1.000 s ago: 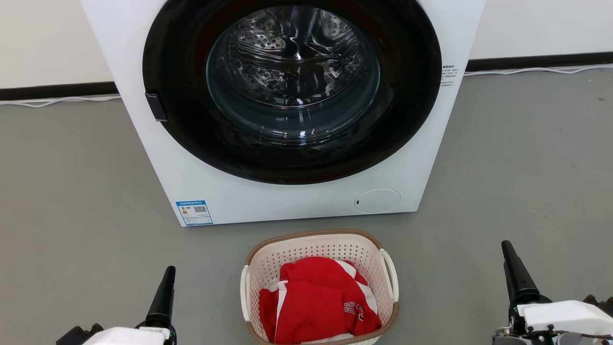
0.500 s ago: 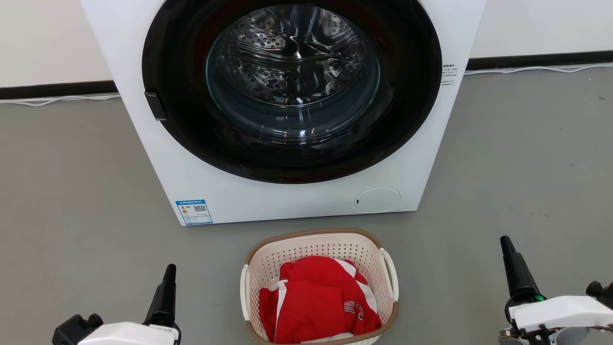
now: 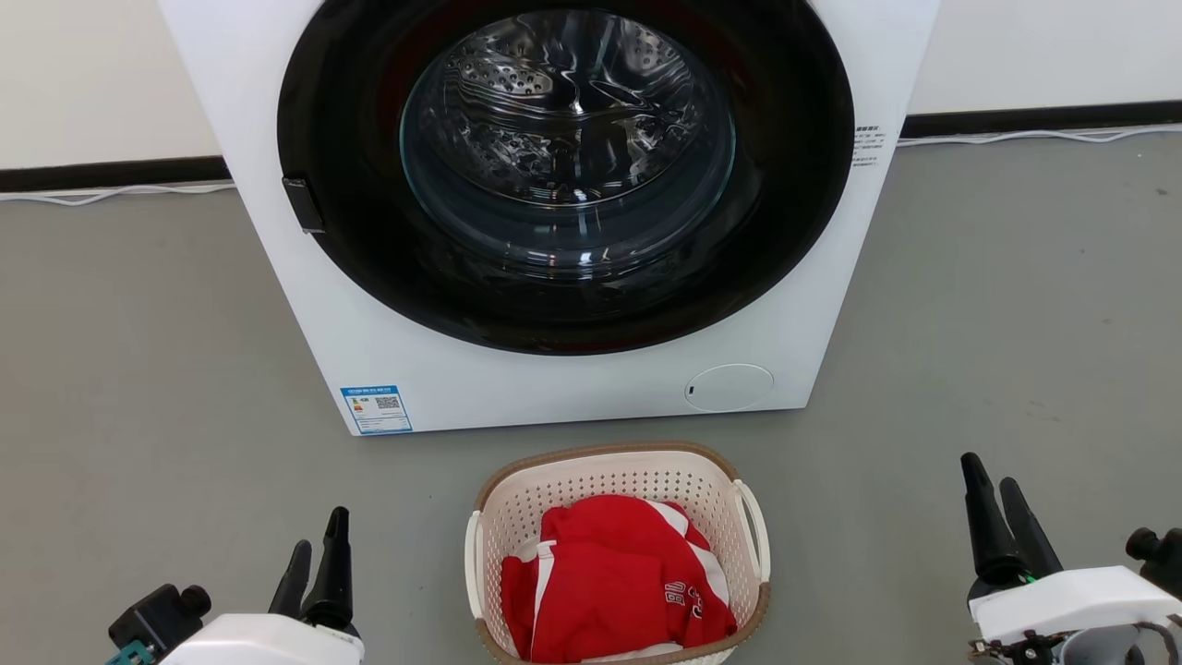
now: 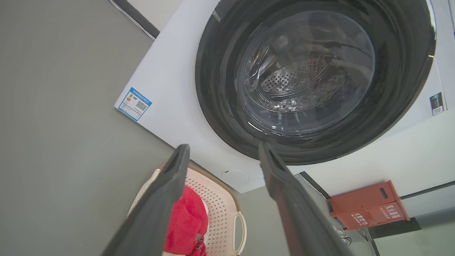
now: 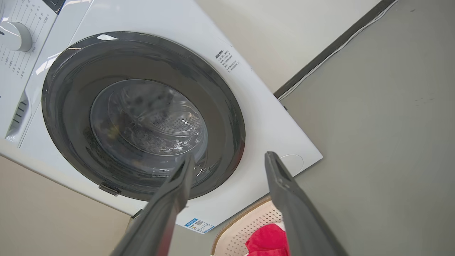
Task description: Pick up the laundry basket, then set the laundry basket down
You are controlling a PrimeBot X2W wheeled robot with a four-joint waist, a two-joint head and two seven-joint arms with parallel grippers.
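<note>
The white washing machine stands on the grey floor. Just in front of it sits the laundry basket, upright, with a red garment inside. Further out from the machine, the left claw and right claw flank the basket without touching it, both spread and empty.

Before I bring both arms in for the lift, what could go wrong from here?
1. The cream perforated plastic laundry basket with brown rim sits close before the white front-loading washing machine; a forward swing could hit it.
2. The open left gripper and right gripper stand clear of its thin white loop handles; catching one side alone might tip it, spilling the loose red-and-white garment.
</note>
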